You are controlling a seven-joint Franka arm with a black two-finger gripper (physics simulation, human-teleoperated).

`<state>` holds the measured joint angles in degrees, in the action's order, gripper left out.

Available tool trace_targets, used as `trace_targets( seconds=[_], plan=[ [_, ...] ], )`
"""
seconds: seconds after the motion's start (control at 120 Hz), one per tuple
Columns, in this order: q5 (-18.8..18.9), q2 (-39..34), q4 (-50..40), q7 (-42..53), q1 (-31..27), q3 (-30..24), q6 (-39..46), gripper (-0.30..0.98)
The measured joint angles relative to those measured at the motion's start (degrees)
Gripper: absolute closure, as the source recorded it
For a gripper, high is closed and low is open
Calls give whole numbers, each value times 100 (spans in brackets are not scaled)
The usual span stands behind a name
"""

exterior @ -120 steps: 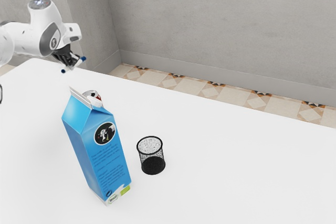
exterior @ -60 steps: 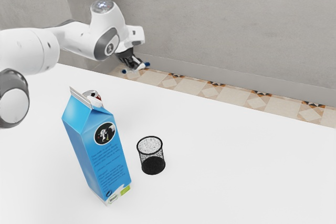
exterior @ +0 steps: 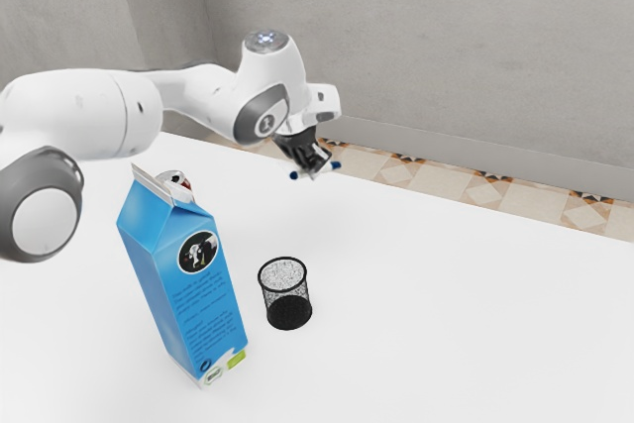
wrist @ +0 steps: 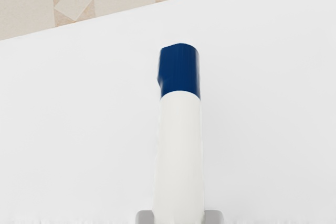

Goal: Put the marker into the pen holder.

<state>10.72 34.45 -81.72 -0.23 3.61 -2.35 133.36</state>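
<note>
The tool (exterior: 315,167) is clamped on the marker (wrist: 180,145), a finger on either side of its white barrel, holding it roughly level and crosswise, with a blue end sticking out each way. Tool and marker are up off the counter (exterior: 456,314). In the wrist view one blue end points towards the counter's edge, and tiled floor (exterior: 406,170) lies past that edge. In the exterior view, white counter runs between the tool and the pen holder (exterior: 286,306), and on from there to the exterior view's right. The pen holder stands upright, lower than the marker and nearer the camera. Just beside it, towards the exterior view's left, stands the tall blue carton (exterior: 188,284), partly hiding a can (exterior: 176,177) behind it.
</note>
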Motion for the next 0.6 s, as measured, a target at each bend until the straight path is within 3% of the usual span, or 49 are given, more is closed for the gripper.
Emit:
trace_targets(
  seconds=[0.167,0.408,0.6],
  plan=[
    [-64,-577,-44,-550,164,18,-1108,79],
    [-823,-1109,-79,-1512,182,13,-3320,79],
    [-1343,-1171,-220,-2157,180,14,-4331,78]
  ],
)
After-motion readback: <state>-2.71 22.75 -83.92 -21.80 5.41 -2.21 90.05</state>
